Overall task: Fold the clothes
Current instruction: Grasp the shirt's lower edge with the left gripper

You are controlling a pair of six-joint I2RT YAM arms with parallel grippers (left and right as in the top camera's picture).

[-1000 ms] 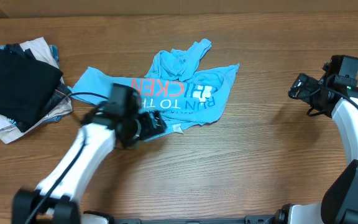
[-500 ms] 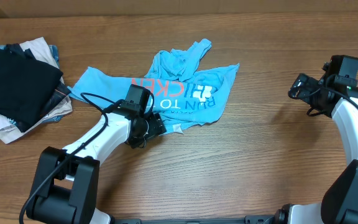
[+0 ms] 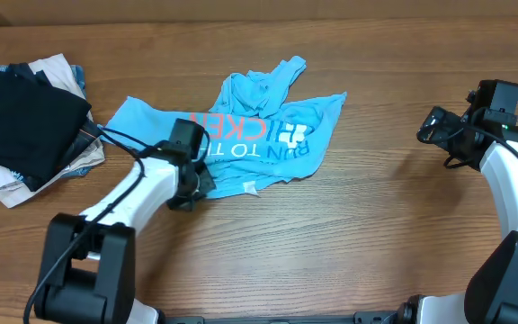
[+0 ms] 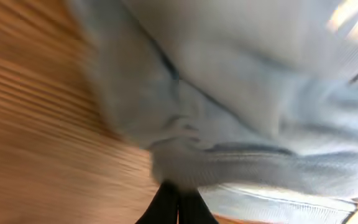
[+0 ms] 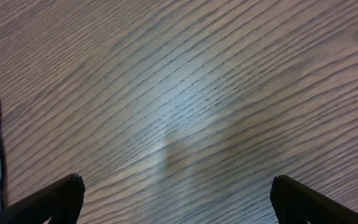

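Drawn back leftward along the near hem since a second ago, the left end effector (image 3: 200, 182) has gone from wide apart to pinched together. The T-shirt (image 3: 268, 135) lies crumpled, lettering up, on the table (image 3: 358, 234), left of centre. In the blurred wrist view the closed tips meet on a bunched ridge of its pale blue cloth (image 4: 229, 124) at the hem. The right end effector (image 3: 432, 126) hovers well apart at the right – jaws spread wide, gripping nothing. A black folded garment (image 3: 25, 121) tops a pale pile (image 3: 7, 191) far left.
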